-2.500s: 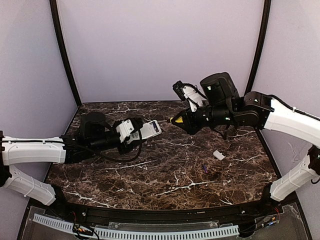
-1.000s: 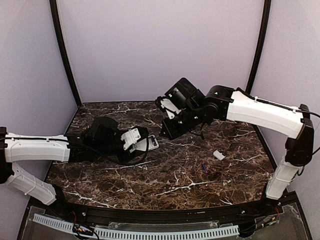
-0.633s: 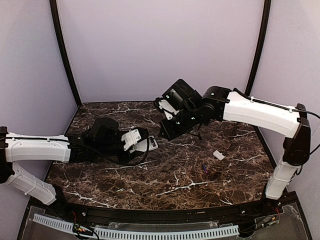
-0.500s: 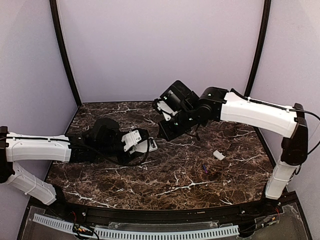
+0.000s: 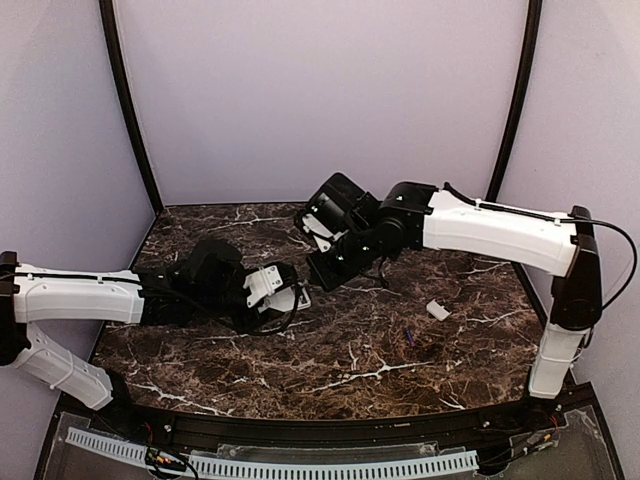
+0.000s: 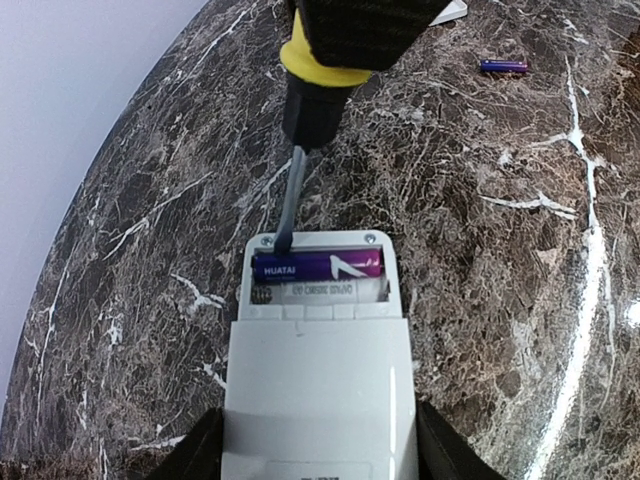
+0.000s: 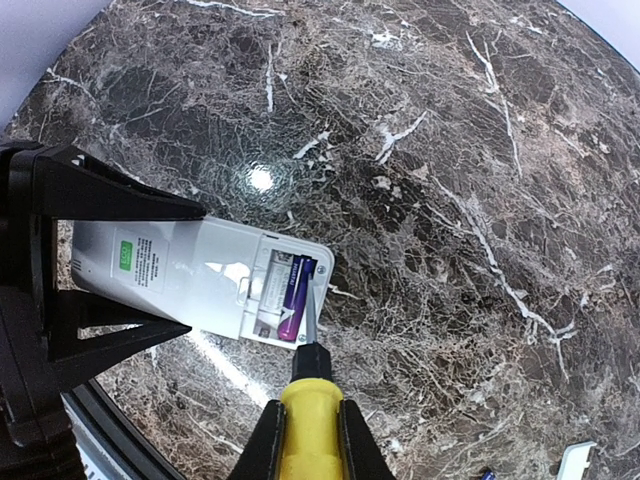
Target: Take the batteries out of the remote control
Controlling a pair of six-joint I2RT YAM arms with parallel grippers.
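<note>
My left gripper (image 6: 318, 452) is shut on the remote control (image 6: 318, 380) and holds it low over the table, plain white back up, its battery bay uncovered. One purple battery (image 6: 318, 266) lies in the bay; the slot beside it is empty. My right gripper (image 7: 310, 440) is shut on the yellow-handled screwdriver (image 7: 310, 415). The screwdriver's tip rests at one end of the battery (image 7: 295, 295), inside the remote (image 7: 190, 275). In the top view both grippers meet left of centre, around the remote (image 5: 293, 295). A second purple battery (image 5: 409, 335) lies loose on the table.
The small white cover piece (image 5: 437, 310) lies on the dark marble table (image 5: 350, 370) to the right, just behind the loose battery. It also shows in the right wrist view (image 7: 578, 460). Black frame posts and purple walls surround the table.
My right arm has swung left and down, bringing the screwdriver tip to the remote's battery bay. My left gripper has lowered the remote a little toward the table.
</note>
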